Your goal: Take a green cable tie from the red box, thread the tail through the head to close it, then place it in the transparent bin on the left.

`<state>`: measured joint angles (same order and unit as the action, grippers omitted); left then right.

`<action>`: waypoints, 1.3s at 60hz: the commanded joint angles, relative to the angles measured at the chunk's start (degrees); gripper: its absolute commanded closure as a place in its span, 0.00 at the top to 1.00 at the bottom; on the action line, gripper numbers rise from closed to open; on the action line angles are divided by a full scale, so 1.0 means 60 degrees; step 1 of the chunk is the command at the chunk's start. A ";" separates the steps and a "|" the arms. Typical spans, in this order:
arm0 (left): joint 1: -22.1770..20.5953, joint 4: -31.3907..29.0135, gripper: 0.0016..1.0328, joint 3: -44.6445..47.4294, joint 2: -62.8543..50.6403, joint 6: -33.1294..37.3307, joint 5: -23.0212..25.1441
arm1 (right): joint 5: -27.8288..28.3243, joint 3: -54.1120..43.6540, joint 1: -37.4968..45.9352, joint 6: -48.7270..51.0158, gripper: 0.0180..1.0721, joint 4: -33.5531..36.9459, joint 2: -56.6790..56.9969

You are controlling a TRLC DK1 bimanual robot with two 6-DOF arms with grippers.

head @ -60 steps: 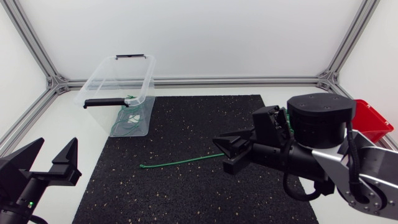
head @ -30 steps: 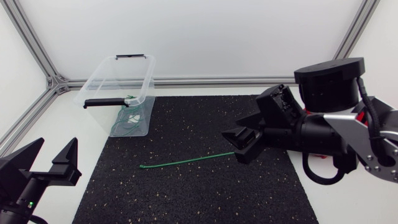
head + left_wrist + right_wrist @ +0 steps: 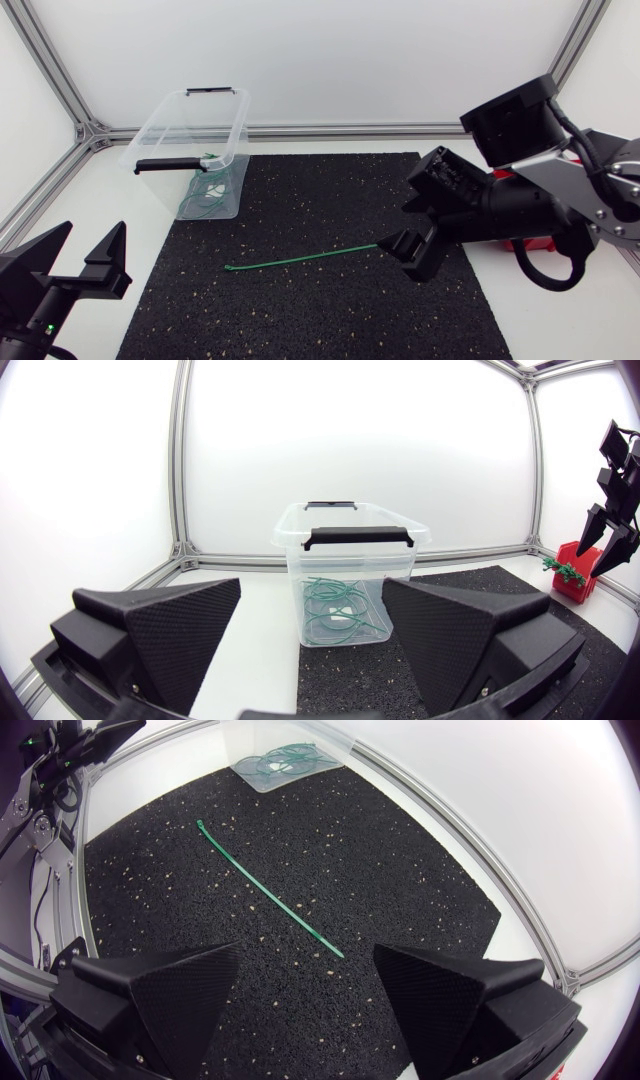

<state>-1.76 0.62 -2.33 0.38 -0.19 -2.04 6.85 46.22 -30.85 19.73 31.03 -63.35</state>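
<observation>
Out on the middle of the black speckled rubber mat [image 3: 330,300] there's one long thin green plastic cable tie [image 3: 300,258] lying flat and pretty much straight, so I'd call the first bit of the job done: it's out of the small red plastic box [image 3: 572,575], which sits over at the right side of the white desk [image 3: 100,200], mostly hidden behind my right arm [image 3: 520,200] in the head view. Nothing else is done yet for this tie though. It's fully open, with no loop, and the tail isn't anywhere near the head. One end points toward my right jaws and the other lies out toward the left; I think the far one is the head, but it's too small to swear to. Right jaws are spread wide with nothing in them, hanging just above the mat with the tie's near end a little ahead of them. Left jaws are also gaping wide and empty, parked low at the near left corner on my left arm [image 3: 40,290], well apart from the tie. The clear plastic bin with black handles [image 3: 190,150] is at the back left and already has some looped green ties [image 3: 335,610] in it. So what's left, by my reckoning: pick up the tie, thread it, then drop it in the bin.
</observation>
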 commanded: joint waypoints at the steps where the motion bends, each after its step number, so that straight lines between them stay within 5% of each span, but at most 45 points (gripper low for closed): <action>1: -0.0088 -0.0031 0.96 0.0403 0.0068 0.0002 -0.0070 | -0.0087 0.0266 0.0176 0.0404 0.95 0.0410 -0.0120; 22: -0.0322 0.0175 0.96 0.0432 0.0083 0.0778 -0.0070 | 0.0294 0.0237 0.0103 0.1942 0.95 0.0410 0.0276; 44: -0.0219 0.0145 0.96 0.0432 0.0068 0.0690 -0.0070 | 0.0191 0.1218 -0.1098 0.3465 0.95 0.0996 -0.2098; 78: -0.0293 -0.0001 0.96 0.0403 0.0068 0.0675 -0.0070 | 0.0323 0.4294 -0.2505 0.3612 0.95 0.0835 -0.6360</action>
<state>-3.29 0.69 -2.33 0.38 3.09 -2.04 7.99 69.25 -44.95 39.66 35.99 -97.67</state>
